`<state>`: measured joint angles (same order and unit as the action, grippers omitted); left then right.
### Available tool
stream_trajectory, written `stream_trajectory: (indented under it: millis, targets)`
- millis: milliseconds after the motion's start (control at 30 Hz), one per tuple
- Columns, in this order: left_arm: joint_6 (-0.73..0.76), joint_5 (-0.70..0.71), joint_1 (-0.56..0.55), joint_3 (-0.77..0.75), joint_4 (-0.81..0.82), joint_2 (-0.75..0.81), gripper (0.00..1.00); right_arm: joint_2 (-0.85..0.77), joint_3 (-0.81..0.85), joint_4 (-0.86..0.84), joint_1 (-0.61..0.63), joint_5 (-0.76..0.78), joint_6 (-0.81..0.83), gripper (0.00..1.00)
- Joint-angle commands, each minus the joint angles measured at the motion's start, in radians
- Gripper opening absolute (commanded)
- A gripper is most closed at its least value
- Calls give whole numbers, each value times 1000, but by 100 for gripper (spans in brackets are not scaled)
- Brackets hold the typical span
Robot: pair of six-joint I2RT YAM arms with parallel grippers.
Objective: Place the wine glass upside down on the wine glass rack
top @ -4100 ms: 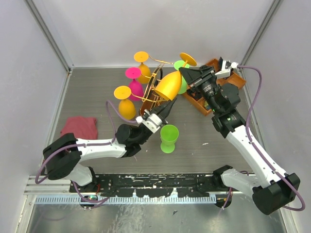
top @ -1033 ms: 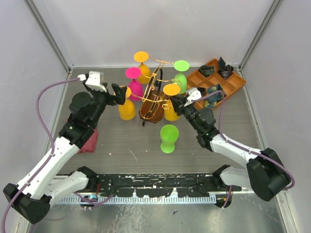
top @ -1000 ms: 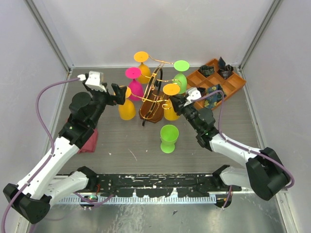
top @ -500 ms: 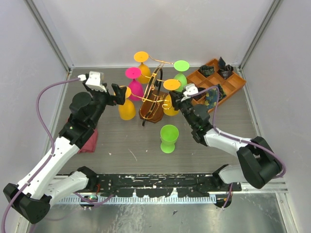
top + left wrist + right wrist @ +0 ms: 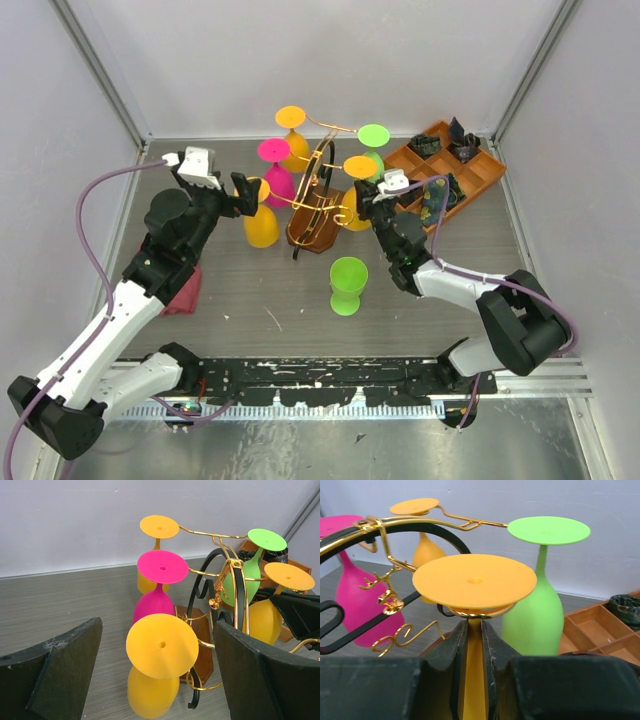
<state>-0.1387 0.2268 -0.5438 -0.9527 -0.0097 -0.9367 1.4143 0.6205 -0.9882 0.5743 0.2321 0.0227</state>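
The left arm (image 5: 130, 290) stood raised, the left gripper (image 5: 238, 197) spread wide. The right arm (image 5: 460, 285) lay low, the right gripper (image 5: 474, 645) pinched narrow

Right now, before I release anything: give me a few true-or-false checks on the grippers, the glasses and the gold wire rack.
1. The right gripper is shut on the stem of an orange plastic wine glass. True.
2. The left gripper is clamped on a pink glass. False: it is open and holds nothing.
3. A green plastic wine glass stands on the grey table, apart from the gold wire wine glass rack. True.
4. No green glass hangs on the rack. False: a second green glass hangs there, foot up.
5. The orange compartment tray lies on the left arm's side of the rack. False: it lies on the right arm's side.
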Motion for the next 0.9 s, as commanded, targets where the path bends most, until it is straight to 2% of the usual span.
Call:
stream_trajectory:
  millis: [0, 333, 500, 700, 767, 867]
  targets:
    - [3, -1, 4, 8, 10, -4, 98, -49, -15, -76, 4, 87, 21, 1]
    - [-14, -3, 5, 8, 13, -19, 98, -139, -93, -45, 3, 29, 30, 1]
    - [-15, -3, 5, 6, 13, -22, 98, -125, -78, -19, 13, -65, 42, 1]
    - [-13, -3, 5, 5, 9, -19, 98, -106, -50, 1, 53, -49, 74, 1]
    - [-14, -4, 5, 5, 7, -19, 98, -110, -42, 24, 59, -30, 73, 4]
    - [-15, -7, 5, 4, 4, -20, 98, -131, -39, 56, 60, -23, 72, 16]
